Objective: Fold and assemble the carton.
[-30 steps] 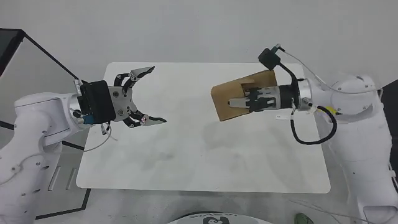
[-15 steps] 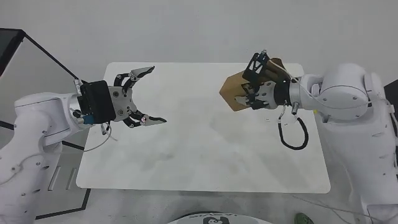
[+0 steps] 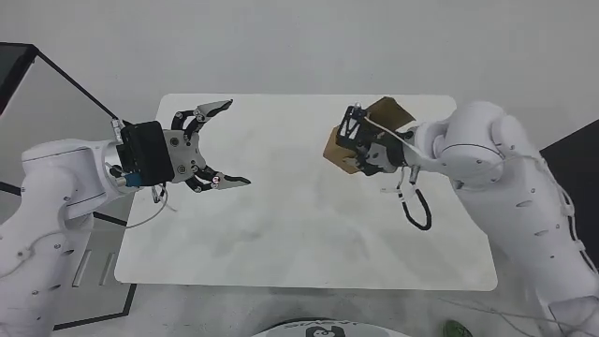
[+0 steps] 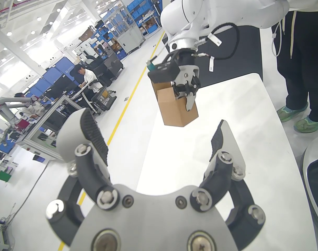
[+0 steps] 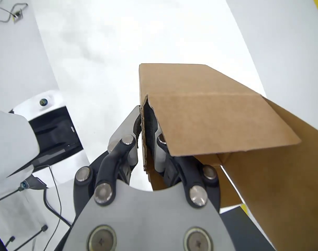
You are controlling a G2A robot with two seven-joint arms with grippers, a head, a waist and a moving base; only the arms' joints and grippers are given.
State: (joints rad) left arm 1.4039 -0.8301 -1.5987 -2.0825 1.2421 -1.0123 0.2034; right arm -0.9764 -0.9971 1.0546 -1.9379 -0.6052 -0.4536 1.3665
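Since the earlier frame only your right arm has moved, rolling its wrist and carrying the carton slightly leftward. Your left gripper hangs over the left side of the table, its jaws spread wide and holding nothing. Further right, your right gripper is clamped tight on one cardboard wall, holding the half-opened carton above the table's far right part.

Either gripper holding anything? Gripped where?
Right gripper clamps the carton by the edge of one wall panel. Left gripper is open and holds nothing.
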